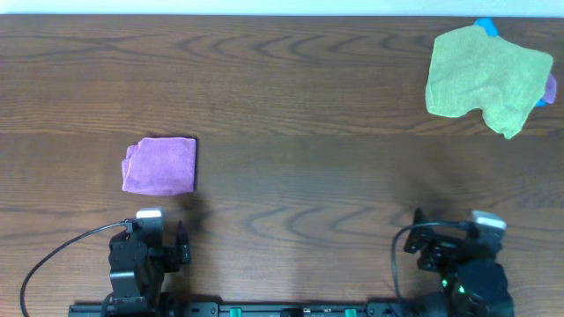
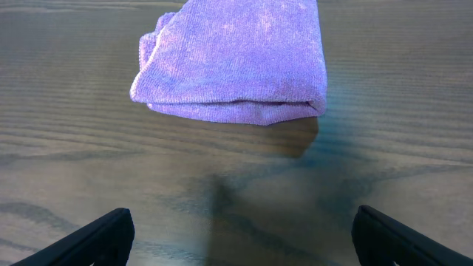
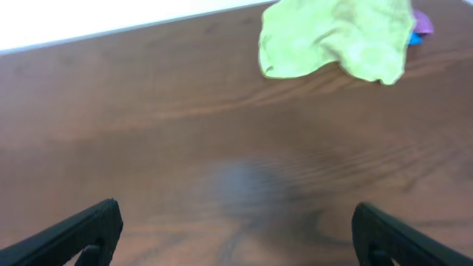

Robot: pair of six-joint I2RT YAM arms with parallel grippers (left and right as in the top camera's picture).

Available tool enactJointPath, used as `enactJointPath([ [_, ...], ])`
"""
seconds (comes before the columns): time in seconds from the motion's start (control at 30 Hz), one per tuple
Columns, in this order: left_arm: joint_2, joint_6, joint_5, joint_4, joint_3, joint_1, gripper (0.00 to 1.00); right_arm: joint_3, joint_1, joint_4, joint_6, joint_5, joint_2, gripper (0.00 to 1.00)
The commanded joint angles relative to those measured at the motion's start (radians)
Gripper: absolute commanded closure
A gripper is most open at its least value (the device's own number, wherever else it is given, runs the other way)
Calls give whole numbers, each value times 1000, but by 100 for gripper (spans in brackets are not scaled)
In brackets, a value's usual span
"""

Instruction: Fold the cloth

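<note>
The left tool (image 2: 244, 240) has its fingers spread wide, gripping nothing. Just ahead of it, touching neither finger, the purple cloth (image 2: 235, 63) lies folded on the counter (image 2: 369, 162). Well to the side of the left tool, the right tool (image 3: 236, 236) is likewise spread wide.

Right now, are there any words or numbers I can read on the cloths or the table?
None can be read. The purple cloth, the green cloth and the wooden table show no words, labels, brands, numbers or signs in any view.
</note>
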Motion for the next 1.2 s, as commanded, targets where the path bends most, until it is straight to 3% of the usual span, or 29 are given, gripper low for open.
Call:
enactJointPath([
  [0.0, -7, 0, -17, -30, -29, -4, 5, -64, -48, 29, -245, -143, -8, 1],
  [0.37, -6, 0, -18, -30, -29, -4, 5, -182, -194, -8, -418, -323, -58, 1],
  [0.9, -6, 0, -18, -30, -29, -4, 5, -268, -202, 17, -422, -309, -58, 1],
  [1.03, -6, 0, -17, -30, -29, -4, 5, -268, -202, 18, -294, -229, -58, 1],
  [1.17, -7, 0, -17, -30, -29, -4, 5, -268, -202, 17, -282, -223, -57, 1],
])
